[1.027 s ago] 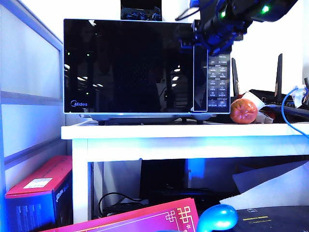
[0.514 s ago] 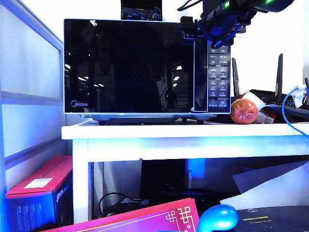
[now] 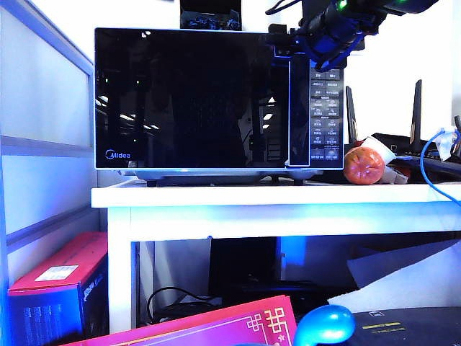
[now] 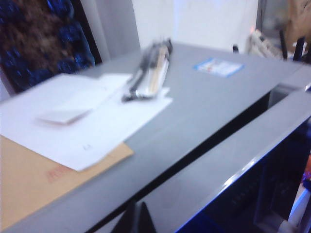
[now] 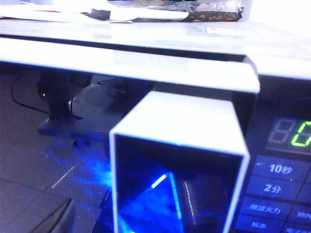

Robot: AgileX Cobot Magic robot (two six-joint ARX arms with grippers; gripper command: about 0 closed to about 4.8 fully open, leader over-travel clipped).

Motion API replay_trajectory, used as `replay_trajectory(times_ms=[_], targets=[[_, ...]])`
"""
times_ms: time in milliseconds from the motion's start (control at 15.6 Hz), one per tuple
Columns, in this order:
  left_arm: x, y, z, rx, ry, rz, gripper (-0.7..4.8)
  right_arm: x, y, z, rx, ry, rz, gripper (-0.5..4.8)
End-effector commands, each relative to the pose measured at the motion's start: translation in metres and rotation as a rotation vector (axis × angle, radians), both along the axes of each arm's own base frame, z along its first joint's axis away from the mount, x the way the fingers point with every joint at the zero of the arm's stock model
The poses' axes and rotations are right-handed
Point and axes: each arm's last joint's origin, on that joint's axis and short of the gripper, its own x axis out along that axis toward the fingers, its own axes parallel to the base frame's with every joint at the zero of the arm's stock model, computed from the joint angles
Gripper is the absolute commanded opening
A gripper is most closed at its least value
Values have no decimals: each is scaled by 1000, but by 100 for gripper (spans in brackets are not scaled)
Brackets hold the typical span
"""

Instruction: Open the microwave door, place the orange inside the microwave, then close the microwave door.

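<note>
Readable markings, catalogued:

- "Midea" brand name is showing in pale letters at about 7 o'clock on the black glass of the microwave door [image 3: 191, 97], seen in the exterior view.
- A green digit "0" is glowing on the display [image 5: 291, 133] of the microwave [image 3: 220, 101], with an unlit "8" shape just beside it, at 3 o'clock in the right wrist view.
- Button panel [image 5: 277, 194] below that display is carrying white labels: "10秒" and "2分" are legible; in the lower rows "微波火力" and "解冻" can be made out.
- Red stamp on the brown envelope [image 4: 29, 189] is staying illegible.
</note>
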Motion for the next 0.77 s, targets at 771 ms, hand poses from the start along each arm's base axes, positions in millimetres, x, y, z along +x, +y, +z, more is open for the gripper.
replay_trajectory(times_ms=[771], targets=[[16,-5,4,-100,-155,-1,-5,-16,2,26,3,-72,245,333]])
